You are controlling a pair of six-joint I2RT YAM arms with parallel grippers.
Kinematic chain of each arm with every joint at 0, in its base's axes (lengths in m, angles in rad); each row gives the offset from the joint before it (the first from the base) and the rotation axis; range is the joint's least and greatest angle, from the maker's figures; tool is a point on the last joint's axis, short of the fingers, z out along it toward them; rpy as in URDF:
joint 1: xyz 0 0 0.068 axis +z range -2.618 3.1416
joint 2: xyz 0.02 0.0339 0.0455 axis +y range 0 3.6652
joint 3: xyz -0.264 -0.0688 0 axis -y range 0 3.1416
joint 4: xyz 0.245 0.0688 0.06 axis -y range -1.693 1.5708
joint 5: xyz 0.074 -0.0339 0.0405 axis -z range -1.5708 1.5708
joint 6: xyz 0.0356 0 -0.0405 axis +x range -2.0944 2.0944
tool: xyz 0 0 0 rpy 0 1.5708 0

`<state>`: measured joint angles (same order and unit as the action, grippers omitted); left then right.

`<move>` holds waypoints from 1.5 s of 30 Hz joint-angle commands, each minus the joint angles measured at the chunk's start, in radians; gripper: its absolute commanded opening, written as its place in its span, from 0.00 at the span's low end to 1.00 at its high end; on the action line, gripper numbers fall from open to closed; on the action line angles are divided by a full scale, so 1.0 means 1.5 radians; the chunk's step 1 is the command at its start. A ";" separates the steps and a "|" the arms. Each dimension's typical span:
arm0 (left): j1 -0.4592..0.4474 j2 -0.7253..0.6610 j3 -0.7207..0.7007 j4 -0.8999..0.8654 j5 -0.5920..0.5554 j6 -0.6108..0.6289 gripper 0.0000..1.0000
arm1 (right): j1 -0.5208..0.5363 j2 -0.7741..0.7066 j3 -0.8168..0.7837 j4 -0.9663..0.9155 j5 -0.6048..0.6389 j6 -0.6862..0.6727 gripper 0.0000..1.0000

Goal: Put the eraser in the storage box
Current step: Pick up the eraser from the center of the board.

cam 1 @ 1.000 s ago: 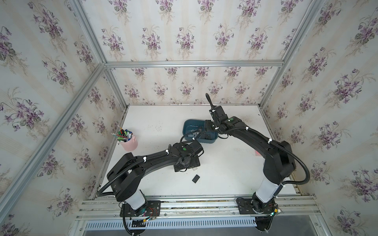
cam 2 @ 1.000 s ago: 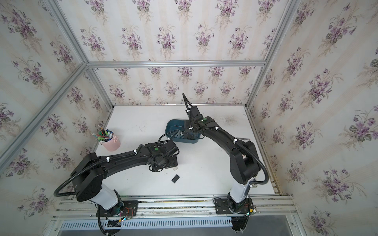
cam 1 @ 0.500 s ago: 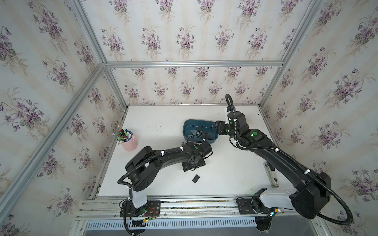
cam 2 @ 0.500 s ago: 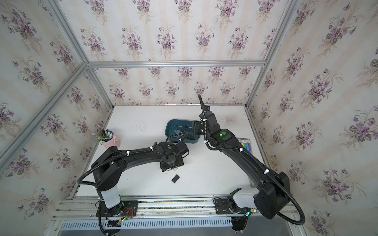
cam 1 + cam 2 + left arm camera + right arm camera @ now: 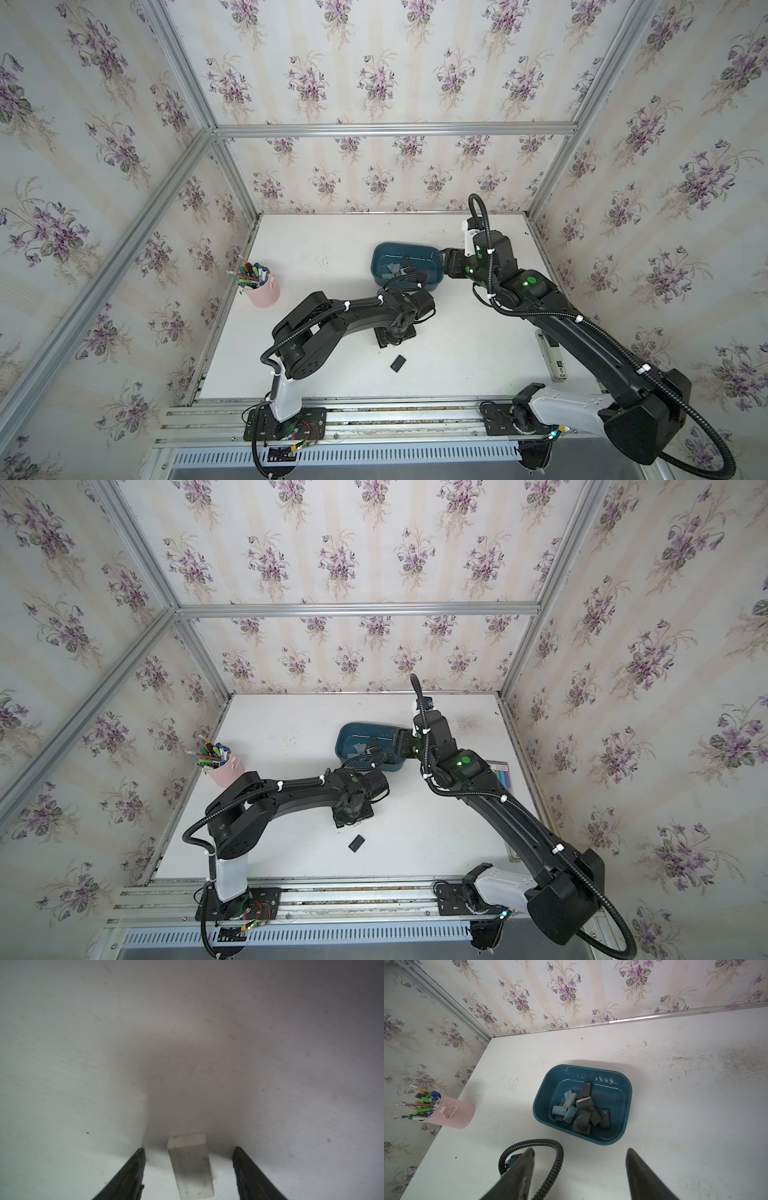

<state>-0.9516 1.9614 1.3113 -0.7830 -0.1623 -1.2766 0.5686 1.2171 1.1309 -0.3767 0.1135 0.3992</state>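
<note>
White table (image 5: pixel 675 1084), scuffed and grey-stained, shut in by purple-flower wallpaper (image 5: pixel 571 991) on an aluminium frame (image 5: pixel 395 129). "4B" reads on dark erasers (image 5: pixel 604 1114) inside the teal box (image 5: pixel 623 1095) toward the back; pink cup (image 5: pixel 452 1114) of pens near the left wall. Left gripper (image 5: pixel 189 1148) straddles the white eraser (image 5: pixel 190 1165) lying on the table, jaws partly spread, gaps both sides, no grip. Right gripper (image 5: pixel 580 1150) is wide and empty, at the box's right end.
</note>
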 commanded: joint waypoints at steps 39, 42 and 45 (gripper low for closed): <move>-0.005 -0.033 -0.006 -0.015 -0.060 0.038 0.00 | 0.001 -0.032 -0.024 0.012 -0.002 0.005 0.70; -0.004 -0.049 0.009 -0.011 -0.088 0.064 0.00 | 0.001 -0.037 -0.023 0.006 0.001 0.004 0.70; -0.005 -0.059 0.029 -0.016 -0.116 0.091 0.00 | 0.001 -0.049 -0.034 0.013 0.009 0.004 0.70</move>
<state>-0.9581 1.8843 1.3350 -0.7979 -0.2619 -1.1862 0.5694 1.1542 1.0878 -0.3763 0.1036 0.4007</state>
